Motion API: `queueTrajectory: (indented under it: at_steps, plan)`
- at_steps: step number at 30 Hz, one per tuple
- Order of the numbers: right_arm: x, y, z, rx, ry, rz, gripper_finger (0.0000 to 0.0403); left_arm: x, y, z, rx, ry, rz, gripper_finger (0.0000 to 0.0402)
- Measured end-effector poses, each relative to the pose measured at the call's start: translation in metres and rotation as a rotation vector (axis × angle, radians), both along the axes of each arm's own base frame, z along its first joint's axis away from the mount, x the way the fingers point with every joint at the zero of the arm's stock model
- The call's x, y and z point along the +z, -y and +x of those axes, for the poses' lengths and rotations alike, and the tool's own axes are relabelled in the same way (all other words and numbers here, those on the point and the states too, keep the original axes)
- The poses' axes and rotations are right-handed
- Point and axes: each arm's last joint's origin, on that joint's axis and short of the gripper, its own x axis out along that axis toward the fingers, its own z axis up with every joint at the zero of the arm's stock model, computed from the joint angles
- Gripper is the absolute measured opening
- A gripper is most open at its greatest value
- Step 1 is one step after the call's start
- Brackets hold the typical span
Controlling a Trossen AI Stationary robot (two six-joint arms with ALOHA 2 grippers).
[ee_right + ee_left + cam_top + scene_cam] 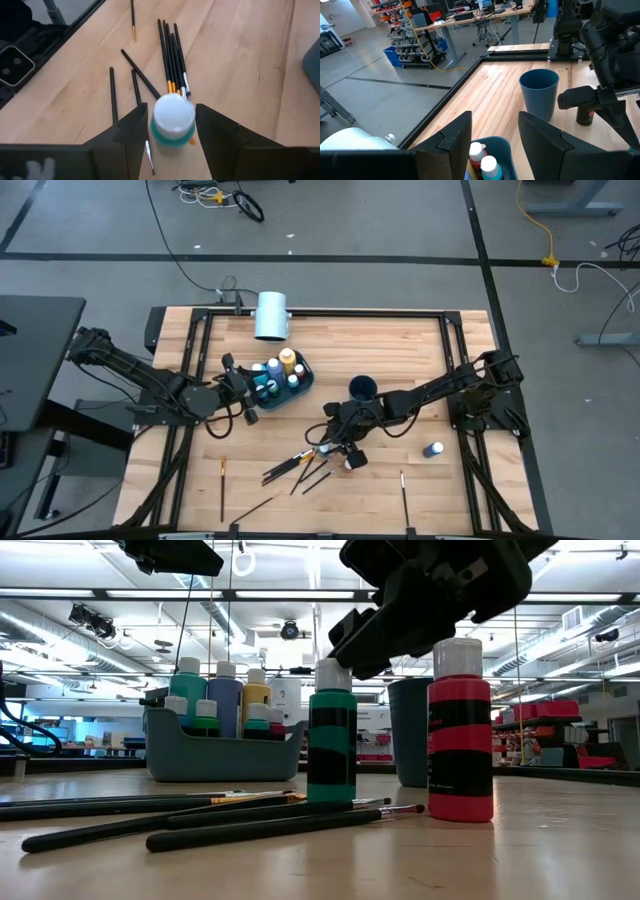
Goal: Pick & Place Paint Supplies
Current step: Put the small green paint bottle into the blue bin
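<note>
My right gripper (170, 132) hovers with jaws spread around the green paint bottle (172, 122) standing on the counter (240, 60), its body mostly hidden beneath its cap. Left gripper (495, 132), jaws apart and empty, hangs over the half-hidden bin (504, 150).

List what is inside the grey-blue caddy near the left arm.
The grey-blue plastic caddy holds upright small paint bottles: white caps, with teal, blue, yellow, green and red bodies showing. Its walls hide their lower parts, and the exact count behind the front row cannot be told.
</note>
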Motion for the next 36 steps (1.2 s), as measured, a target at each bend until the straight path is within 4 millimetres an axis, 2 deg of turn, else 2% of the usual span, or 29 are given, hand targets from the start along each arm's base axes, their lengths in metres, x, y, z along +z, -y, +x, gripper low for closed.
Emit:
queueTrajectory:
  at_steps: [7, 16, 23, 31, 36]
  plan:
    - [0.003, 0.0, 0.002, 0.005, 0.05, 0.002, 0.0169, 0.0, 0.0, 0.0, 0.0, 0.0, 0.0, 0.0171]
    - [-0.02, -0.004, 0.009, 0.008, 0.022, -0.005, 0.0169, 0.0, 0.0, 0.0, 0.0, 0.001, 0.0, 0.0171]
    - [-0.019, 0.002, 0.011, -0.037, 0.037, -0.027, 0.0165, 0.0, 0.0, 0.0, 0.0, 0.002, -0.001, 0.0171]
    - [-0.018, 0.002, 0.012, -0.031, 0.057, -0.042, 0.0115, 0.0, 0.0, 0.0, 0.0, 0.003, 0.0, 0.0171]
    - [-0.008, 0.003, 0.015, -0.075, 0.138, -0.07, 0.0117, 0.0, 0.0, 0.0, 0.0, 0.002, 0.001, 0.0171]
